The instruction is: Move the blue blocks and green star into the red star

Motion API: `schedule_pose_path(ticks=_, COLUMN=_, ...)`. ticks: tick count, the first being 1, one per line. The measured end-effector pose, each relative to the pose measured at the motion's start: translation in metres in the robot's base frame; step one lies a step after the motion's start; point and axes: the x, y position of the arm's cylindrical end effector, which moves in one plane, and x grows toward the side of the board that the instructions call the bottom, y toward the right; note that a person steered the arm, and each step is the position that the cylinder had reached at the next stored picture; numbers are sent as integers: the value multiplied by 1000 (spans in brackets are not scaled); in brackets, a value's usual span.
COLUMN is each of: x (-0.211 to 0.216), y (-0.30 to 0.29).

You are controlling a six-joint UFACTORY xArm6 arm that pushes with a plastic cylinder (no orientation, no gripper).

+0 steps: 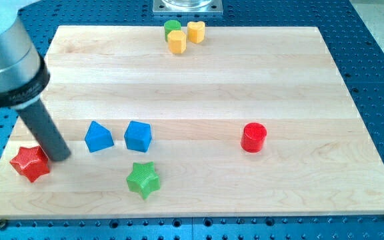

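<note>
The red star point(30, 163) lies near the view's bottom left corner of the wooden board. My tip point(61, 157) rests on the board just right of the red star, close to it or touching it. A blue triangular block point(99, 137) sits to the right of my tip. A blue cube point(138, 136) sits just right of that block. The green star point(143, 179) lies below the blue cube, nearer the view's bottom edge.
A red cylinder point(253, 137) stands right of centre. At the view's top, a green cylinder point(173, 27), a yellow hexagonal block point(177, 41) and a yellow heart point(196, 31) are clustered. The wooden board point(199, 87) lies on a blue perforated table.
</note>
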Motion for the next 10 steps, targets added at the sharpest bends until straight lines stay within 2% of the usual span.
schedule_pose_path(ticks=1, x=-59, y=33)
schedule_pose_path(ticks=2, x=-70, y=131)
schedule_pose_path(ticks=3, x=-60, y=196)
schedule_pose_path(ticks=4, x=-18, y=182)
schedule_pose_path(ticks=5, x=1, y=134)
schedule_pose_path(ticks=6, x=5, y=90)
schedule_pose_path(ticks=8, x=-24, y=67)
schedule_pose_path(ticks=10, x=-24, y=16)
